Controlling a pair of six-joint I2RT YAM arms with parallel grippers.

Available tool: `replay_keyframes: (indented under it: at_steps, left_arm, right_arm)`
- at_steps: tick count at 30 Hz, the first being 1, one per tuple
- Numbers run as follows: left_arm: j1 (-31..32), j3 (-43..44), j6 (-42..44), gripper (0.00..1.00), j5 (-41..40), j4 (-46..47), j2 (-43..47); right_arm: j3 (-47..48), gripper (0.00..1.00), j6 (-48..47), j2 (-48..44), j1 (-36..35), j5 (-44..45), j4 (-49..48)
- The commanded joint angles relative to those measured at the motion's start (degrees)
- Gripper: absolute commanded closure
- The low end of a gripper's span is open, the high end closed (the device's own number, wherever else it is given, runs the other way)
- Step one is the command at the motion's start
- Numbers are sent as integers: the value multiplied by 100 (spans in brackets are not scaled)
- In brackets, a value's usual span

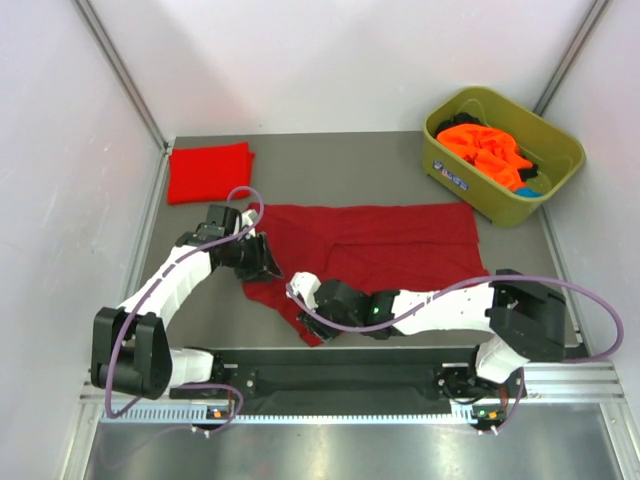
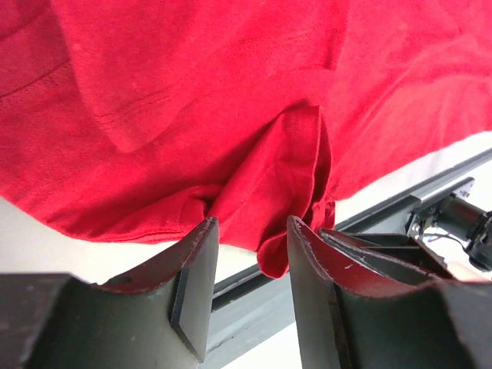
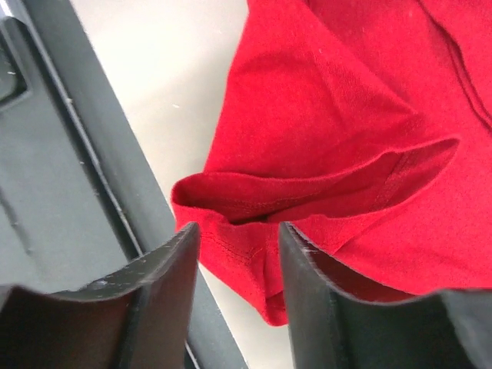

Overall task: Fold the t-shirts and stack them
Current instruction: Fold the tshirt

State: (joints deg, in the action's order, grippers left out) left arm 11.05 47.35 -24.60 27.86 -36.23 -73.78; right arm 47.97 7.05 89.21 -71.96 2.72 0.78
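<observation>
A dark crimson t-shirt lies spread flat across the middle of the table, its near left part bunched. My left gripper is at the shirt's left edge. In the left wrist view its jaws stand open, and a hanging fold of the crimson cloth reaches just between the fingertips. My right gripper is at the shirt's near left corner. Its jaws are open around a folded hem of the cloth, not pinching it. A folded brighter red t-shirt sits at the back left.
An olive-green tub at the back right holds orange t-shirts and some dark items. The black base rail runs along the near edge, close under both grippers. White walls enclose the table on three sides.
</observation>
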Motion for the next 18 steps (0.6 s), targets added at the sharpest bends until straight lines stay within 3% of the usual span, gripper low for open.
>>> replay_keyframes:
  at_steps: [1, 3, 4, 6, 18]
  left_arm:
    - [11, 81, -27, 54, -209, 46, 57]
    - [11, 99, 25, 55, -333, -16, 22]
    - [20, 99, 34, 55, -360, -59, 4]
    - [11, 107, 34, 56, -369, -69, -23]
    - [152, 389, 174, 57, -440, 1, 118]
  right_arm:
    - [-50, 55, -28, 123, -142, 526, -95]
    - [-129, 69, 24, 53, -151, 861, -104]
    - [-234, 85, 68, 1, -160, 966, -113]
    - [-375, 99, 156, -244, -151, 1204, -156]
    - [-1948, 100, 1975, -2618, -125, 2663, -95]
